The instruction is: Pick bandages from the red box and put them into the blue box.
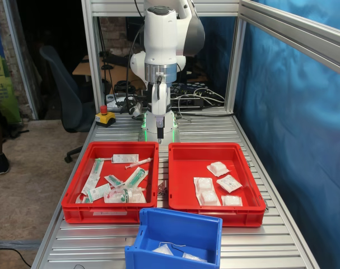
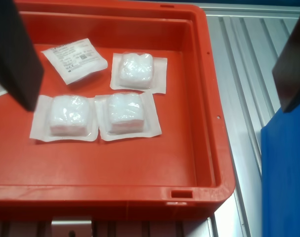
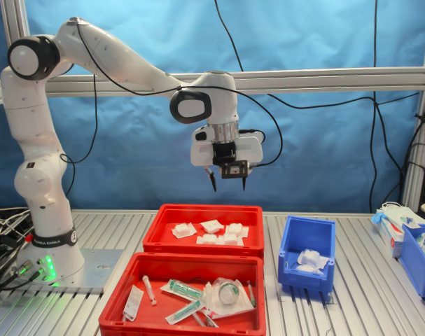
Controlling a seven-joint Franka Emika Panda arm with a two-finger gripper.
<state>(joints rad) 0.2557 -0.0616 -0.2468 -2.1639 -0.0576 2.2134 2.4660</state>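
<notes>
The pincer [image 3: 227,181] hangs well above the bench in the second exterior view, its two dark fingers spread apart with nothing between them. In the wrist view the same fingers [image 2: 15,54] frame the picture at either side, wide apart and empty, looking down on one end of the red box [image 2: 209,123].

Directly under the wrist camera lie four bandages. Three are puffy white packets: one [image 2: 138,70] nearer the box's far wall, and a pair [image 2: 124,114] [image 2: 68,116] side by side with their wrapper edges touching or slightly overlapping. A flatter packet with its printed side up [image 2: 75,58] lies just beside the upper one. A sliver of a further white packet shows behind one finger, too little to judge.

In the first exterior view the red box [image 1: 254,185] sits on the slatted aluminium bench [image 1: 282,241] towards the edge that runs along the blue curtain, with the other red crate [image 1: 74,190] of syringe packets beside it, nearer the open edge. The blue box [image 1: 178,224] stands on the far side of the crates from the robot's base, in front of the gap between the two crates.

White packets already lie in the blue box in both exterior views [image 3: 309,259], so some transfers appear done. About four or five bandages remain in the red box, so the job looks perhaps a third along. The next step is likely a descent onto one of the packets below; the touching pair may need care so that only one is lifted.
</notes>
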